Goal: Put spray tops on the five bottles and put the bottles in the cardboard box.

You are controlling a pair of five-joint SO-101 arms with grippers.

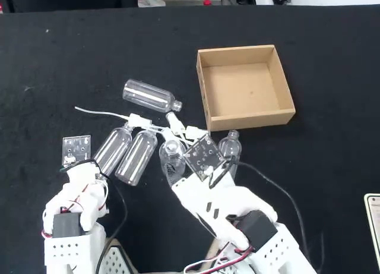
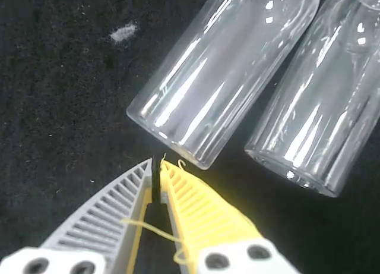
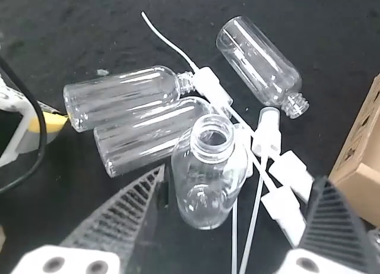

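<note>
Closest in, my left tool (image 2: 158,167) is pinched fully together with nothing in it. Its grey and yellow tips sit low over the black cloth-covered bench (image 1: 332,137), just beside the flat base of the first lying clear plastic bottle (image 2: 225,66). A second lying clear plastic bottle (image 2: 320,107) rests alongside that one, the two nearly parallel and close together.

My right tool (image 3: 240,178) is spread wide and grips nothing. An upright clear plastic bottle with an open neck (image 3: 209,170) stands on the bench between its fingers, nearer one finger than the other. Another upright clear bottle (image 1: 230,146) stands on the other side of that arm's wrist, near the box's front wall.

Past these, several white plastic spray tops (image 3: 291,170) with thin dip tubes lie loose on the bench between the bottles and the box. One long-tubed spray top (image 3: 211,84) sits right at the threaded neck of the first lying bottle, its tube trailing away across the cloth.

Farther out, a lone lying clear bottle (image 1: 148,97) rests on its side, its open neck turned toward the box. Farthest stands the square brown cardboard box (image 1: 252,119), open at the top, with all five bottles outside it.
</note>
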